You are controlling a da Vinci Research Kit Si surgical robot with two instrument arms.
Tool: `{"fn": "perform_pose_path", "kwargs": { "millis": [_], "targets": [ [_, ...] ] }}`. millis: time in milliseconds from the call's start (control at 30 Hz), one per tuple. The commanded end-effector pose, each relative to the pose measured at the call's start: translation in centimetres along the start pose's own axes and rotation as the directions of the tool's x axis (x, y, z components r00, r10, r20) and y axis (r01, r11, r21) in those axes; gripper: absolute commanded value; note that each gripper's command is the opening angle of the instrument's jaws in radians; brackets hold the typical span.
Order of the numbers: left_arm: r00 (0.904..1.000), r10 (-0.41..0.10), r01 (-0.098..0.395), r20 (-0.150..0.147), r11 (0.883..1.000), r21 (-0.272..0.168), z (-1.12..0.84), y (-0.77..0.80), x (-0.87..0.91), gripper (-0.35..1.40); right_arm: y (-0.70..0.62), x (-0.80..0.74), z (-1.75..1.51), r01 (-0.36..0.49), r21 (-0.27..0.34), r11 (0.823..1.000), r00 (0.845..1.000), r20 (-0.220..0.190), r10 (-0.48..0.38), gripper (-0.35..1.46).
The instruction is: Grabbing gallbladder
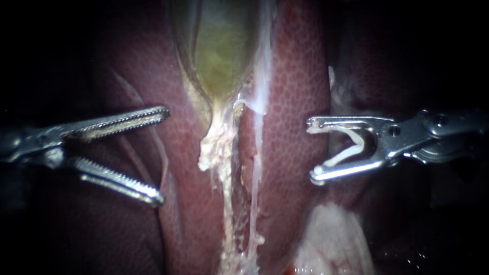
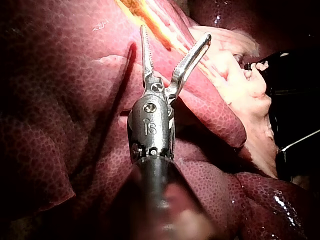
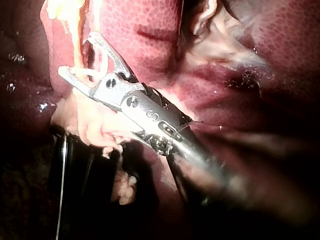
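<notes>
On the liver point(image 1: 298, 76), the gallbladder point(image 1: 221, 56) lies untouched, clear of the wide-open, empty jaws of the left instrument point(image 1: 164, 155); the right instrument point(image 1: 311, 150) holds a white clip point(image 1: 338, 159) in spread jaws.

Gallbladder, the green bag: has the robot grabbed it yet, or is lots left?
Not grabbed yet. Done: nothing that shows. In hand: the left instrument hangs short of the gallbladder with open jaws, gripping nothing; the right instrument holds a white clip over the liver. Left: closing jaws on the gallbladder.
</notes>
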State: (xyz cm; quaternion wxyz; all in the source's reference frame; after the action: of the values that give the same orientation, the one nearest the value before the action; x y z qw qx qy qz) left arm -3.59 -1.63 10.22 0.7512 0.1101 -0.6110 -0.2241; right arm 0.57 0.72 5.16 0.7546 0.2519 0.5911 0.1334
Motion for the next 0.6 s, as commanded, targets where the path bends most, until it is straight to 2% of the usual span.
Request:
{"fn": "perform_pose_path", "kwargs": {
  "millis": [33,100,367,600],
  "targets": [
    [1.0,0.0,0.0,0.0,1.0,0.002,0.01,0.0,0.01,0.88,0.0,0.0,0.0,0.0,0.0,1.0,1.0,0.0,0.0,0.6],
    [1.0,0.001,-0.001,-0.001,1.0,-0.004,0.03,0.0,0.03,0.88,0.0,0.0,0.0,0.0,0.0,1.0,1.0,0.0,0.0,0.6],
    [0.9983,-0.058,0.058,0.0,0.998,-0.019,0.16,0.05,0.16,0.86,0.0,0.0,0.0,0.0,0.0,1.0,1.0,0.0,0.0,0.6],
    [0.994,-0.11,0.11,0.003,0.993,-0.032,0.4,0.03,0.27,0.83,0.0,0.0,0.0,0.0,0.0,1.0,1.0,0.0,0.0,0.6]
  ]
}}
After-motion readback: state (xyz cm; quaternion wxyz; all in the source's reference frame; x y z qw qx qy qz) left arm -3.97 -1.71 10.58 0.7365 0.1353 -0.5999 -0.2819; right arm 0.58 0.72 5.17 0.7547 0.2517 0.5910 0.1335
